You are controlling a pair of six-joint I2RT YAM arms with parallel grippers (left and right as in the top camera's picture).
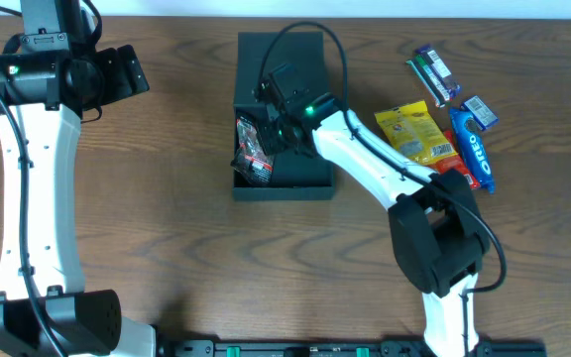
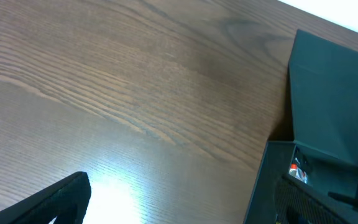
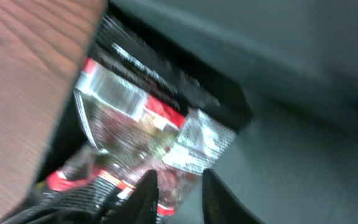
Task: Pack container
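One dark green matte box lies mid-desk. Its long axis runs from the near edge to the far edge, and its flat hinged lid is thrown open at the far end. Inside, against the left wall, sits a crinkly clear-and-red snack packet. The right hand reaches into the box, fingers slightly parted, released just above that packet. The left hand hangs wide open, well apart at far left. To the right lie a glossy yellow packet and a blue packet.
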